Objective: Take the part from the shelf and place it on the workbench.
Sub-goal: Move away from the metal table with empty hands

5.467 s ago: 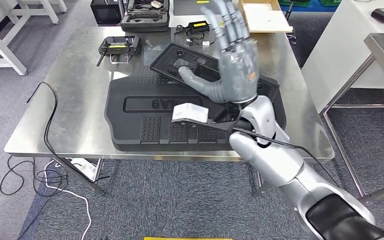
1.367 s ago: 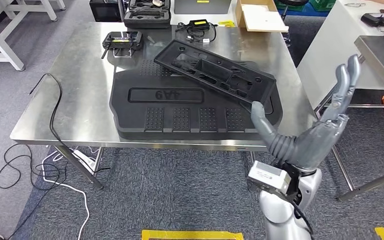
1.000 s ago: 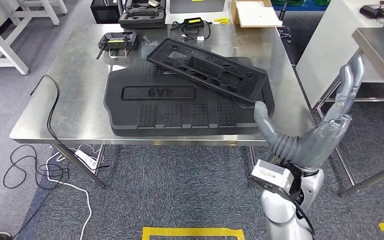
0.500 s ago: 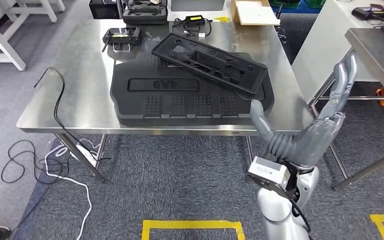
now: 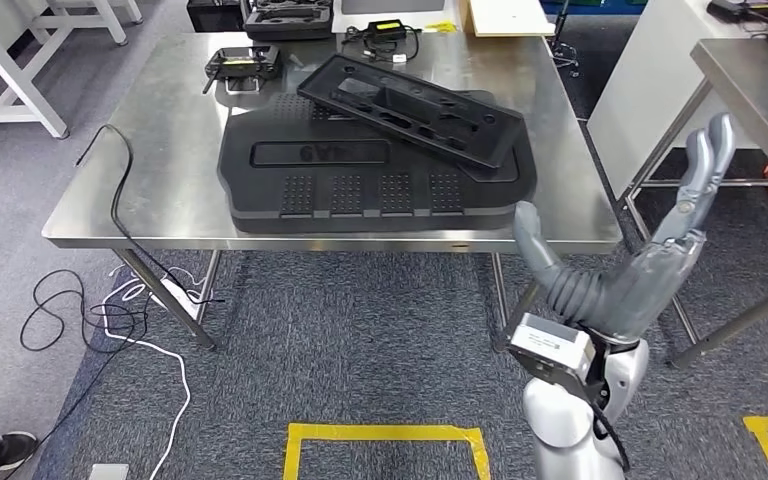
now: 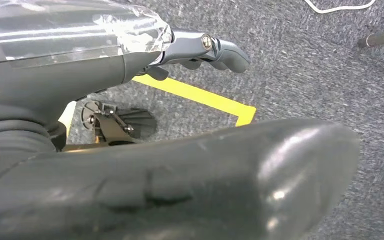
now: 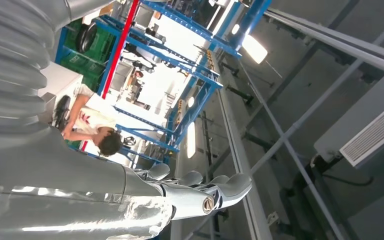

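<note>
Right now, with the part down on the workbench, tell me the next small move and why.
Probably lower the right hand to the robot's side. It is raised off the near right corner of the steel workbench, fingers spread, holding nothing, while the slotted black panel already lies on the large black ribbed panel. The placing looks done.

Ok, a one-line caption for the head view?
Right hand open and raised beside the workbench, where the black part rests on a larger black panel.
</note>
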You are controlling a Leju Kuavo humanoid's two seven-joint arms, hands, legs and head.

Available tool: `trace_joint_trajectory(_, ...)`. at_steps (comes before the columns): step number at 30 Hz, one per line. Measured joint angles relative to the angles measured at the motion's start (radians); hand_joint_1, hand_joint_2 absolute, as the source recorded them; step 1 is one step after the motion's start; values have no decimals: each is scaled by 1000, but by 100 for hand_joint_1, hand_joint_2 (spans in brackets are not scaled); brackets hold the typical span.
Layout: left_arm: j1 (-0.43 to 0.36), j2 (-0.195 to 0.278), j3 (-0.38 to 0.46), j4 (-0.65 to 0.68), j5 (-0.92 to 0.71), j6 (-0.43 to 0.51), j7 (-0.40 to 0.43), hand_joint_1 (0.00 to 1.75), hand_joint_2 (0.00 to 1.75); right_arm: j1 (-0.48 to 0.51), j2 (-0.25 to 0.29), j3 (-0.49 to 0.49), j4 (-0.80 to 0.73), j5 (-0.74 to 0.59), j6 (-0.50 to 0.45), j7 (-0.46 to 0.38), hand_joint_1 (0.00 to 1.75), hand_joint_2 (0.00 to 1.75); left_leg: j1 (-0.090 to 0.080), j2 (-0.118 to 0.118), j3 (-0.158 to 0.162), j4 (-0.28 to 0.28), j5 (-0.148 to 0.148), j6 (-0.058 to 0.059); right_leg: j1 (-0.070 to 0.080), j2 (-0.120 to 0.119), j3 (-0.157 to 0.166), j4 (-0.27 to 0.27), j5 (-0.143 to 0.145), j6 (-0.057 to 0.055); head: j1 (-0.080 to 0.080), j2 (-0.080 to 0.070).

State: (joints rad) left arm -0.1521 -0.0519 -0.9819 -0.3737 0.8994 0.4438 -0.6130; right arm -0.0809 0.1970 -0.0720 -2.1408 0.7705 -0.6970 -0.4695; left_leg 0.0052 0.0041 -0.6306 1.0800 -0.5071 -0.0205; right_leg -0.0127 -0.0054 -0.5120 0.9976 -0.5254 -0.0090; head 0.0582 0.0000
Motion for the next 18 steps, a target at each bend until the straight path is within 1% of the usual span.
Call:
trace_joint_trajectory(1,0,0,0,0,0,0,0,0,0,0,0,0,0,1,0,1,0,175,2,-1,-17,51,-44,-4,0,-2,-10,1,7,-6,-4,0)
trace_joint_trajectory(2,0,0,0,0,0,-1,0,0,0,0,0,0,0,3,0,2,0,175,3,-1,-37,115,-88,-7,1,-3,-21,3,14,-11,-7,0)
trace_joint_trajectory(3,0,0,0,0,0,-1,0,0,0,0,0,0,0,4,0,2,0,175,4,-1,-52,176,-119,-10,2,-4,-33,6,20,-13,-9,0)
trace_joint_trajectory(4,0,0,0,0,0,-1,0,0,0,0,0,0,0,5,0,3,0,175,4,0,-56,215,-130,-12,2,-5,-46,9,27,-12,-10,0)
trace_joint_trajectory(5,0,0,0,0,0,-1,0,0,0,0,0,0,0,5,0,3,0,175,5,0,-44,223,-121,-12,2,-6,-57,13,32,-11,-10,0)
trace_joint_trajectory(6,0,0,0,0,0,-1,0,0,0,0,0,0,0,5,0,3,0,175,5,0,-14,193,-96,-11,2,-6,-68,18,37,-10,-11,0)
trace_joint_trajectory(7,0,0,0,0,0,-1,0,0,0,0,0,0,0,6,0,4,0,175,5,-1,32,131,-68,-8,2,-7,-77,22,42,-7,-12,0)
trace_joint_trajectory(8,-1,0,0,0,0,-1,0,0,0,-1,0,0,0,6,0,4,0,175,4,-1,80,57,-52,-4,4,-7,-85,27,45,-4,-12,0)
trace_joint_trajectory(9,-3,0,0,0,0,-1,0,0,0,-1,0,0,0,6,0,5,0,175,2,-1,118,-8,-45,0,5,-7,-90,31,49,1,-12,0)
trace_joint_trajectory(10,-4,0,0,0,0,-1,0,0,0,-3,0,0,0,6,0,5,0,175,0,-2,142,-52,-46,4,6,-7,-95,34,54,6,-13,0)
trace_joint_trajectory(11,-4,0,0,0,0,-1,0,0,0,-5,0,0,0,6,0,6,0,175,-2,-2,149,-72,-50,8,7,-8,-98,35,59,11,-13,0)
trace_joint_trajectory(12,-3,0,0,0,0,-1,0,0,0,-7,0,-1,0,7,0,6,0,175,-2,-2,146,-77,-47,13,7,-8,-99,35,65,17,-13,0)
trace_joint_trajectory(13,-3,0,0,0,0,-1,0,0,0,-8,0,-1,0,7,0,7,0,175,0,0,141,-80,-41,20,6,-8,-102,37,65,23,-14,0)
trace_joint_trajectory(14,-3,0,0,0,-1,-2,0,0,0,-9,0,-1,0,7,0,8,0,175,2,2,135,-83,-32,29,6,-6,-108,48,51,28,-13,0)
trace_joint_trajectory(15,-4,0,0,0,-1,-2,0,0,0,-9,0,-1,0,6,0,9,0,175,4,4,126,-86,-22,38,5,-4,-119,75,20,32,-11,0)
trace_joint_trajectory(16,-5,0,0,0,-1,-2,0,0,0,-9,0,-1,0,6,0,9,0,175,6,6,116,-88,-13,45,3,-2,-134,120,-24,36,-8,0)
trace_joint_trajectory(17,-5,0,0,0,-1,-2,0,0,0,-10,0,-1,0,5,0,9,0,175,5,6,104,-87,-4,49,3,-1,-152,179,-72,39,-5,0)
trace_joint_trajectory(18,-4,0,0,0,-1,-2,0,0,0,-9,0,-1,0,4,0,9,0,175,4,7,92,-85,3,51,1,0,-167,240,-109,42,-3,0)
